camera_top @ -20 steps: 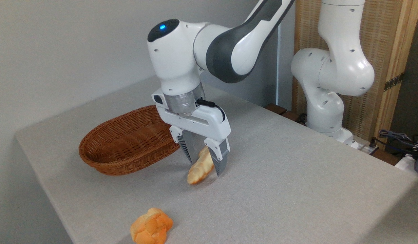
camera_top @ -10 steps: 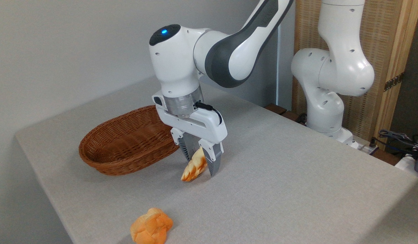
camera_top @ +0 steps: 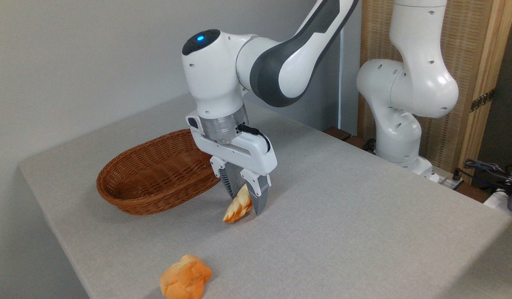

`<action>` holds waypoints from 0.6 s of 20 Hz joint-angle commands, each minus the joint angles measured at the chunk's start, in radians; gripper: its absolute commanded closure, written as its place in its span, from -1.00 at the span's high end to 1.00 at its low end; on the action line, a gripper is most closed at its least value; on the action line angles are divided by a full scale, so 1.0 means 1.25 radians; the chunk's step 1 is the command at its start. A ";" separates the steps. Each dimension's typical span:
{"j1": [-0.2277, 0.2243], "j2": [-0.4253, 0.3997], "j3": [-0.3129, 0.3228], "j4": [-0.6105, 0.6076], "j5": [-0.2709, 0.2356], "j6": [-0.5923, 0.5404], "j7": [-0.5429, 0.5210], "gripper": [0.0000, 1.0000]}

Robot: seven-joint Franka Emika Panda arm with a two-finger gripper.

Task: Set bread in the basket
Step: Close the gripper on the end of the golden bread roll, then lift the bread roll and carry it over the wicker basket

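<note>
The bread (camera_top: 237, 209), a pale golden braided loaf, lies on the grey table just right of the basket, its near end pointing toward the camera. My gripper (camera_top: 244, 202) points down over it with both grey fingers pressed against the loaf's sides, shut on it. Most of the loaf's far part is hidden between the fingers. The basket (camera_top: 152, 174), an oval reddish-brown wicker one, sits to the left of the gripper with nothing visible inside it.
A round orange knotted bun (camera_top: 185, 277) rests near the table's front edge. A second white robot arm (camera_top: 405, 104) stands at the back right beside a wooden screen. Cables and gear (camera_top: 497, 178) lie off the table's right side.
The fingers have closed in from a wide stance onto the bread. The loaf has turned and shifted slightly left toward the basket.
</note>
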 commanded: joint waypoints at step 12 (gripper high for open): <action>0.001 0.021 0.011 0.141 -0.018 -0.124 0.041 -0.73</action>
